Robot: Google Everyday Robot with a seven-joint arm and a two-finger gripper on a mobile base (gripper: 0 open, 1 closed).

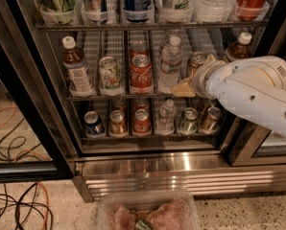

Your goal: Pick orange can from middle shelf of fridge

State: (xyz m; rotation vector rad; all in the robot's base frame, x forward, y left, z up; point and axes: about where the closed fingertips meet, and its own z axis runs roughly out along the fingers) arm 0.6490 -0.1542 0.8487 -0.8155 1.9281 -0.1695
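Observation:
The fridge stands open in front of me. Its middle shelf holds bottles and cans in white lanes. The orange can stands in the fifth lane from the left; only its silver top and upper body show. My gripper sits right at that can, covering its lower part, at the end of the white arm that reaches in from the right. Whether the gripper touches the can is hidden.
Left of the orange can stand a water bottle, a red Coca-Cola can, a white-and-green can and a brown bottle. Another brown bottle is right behind the arm. Cables lie on the floor at left. A clear tub sits at the bottom.

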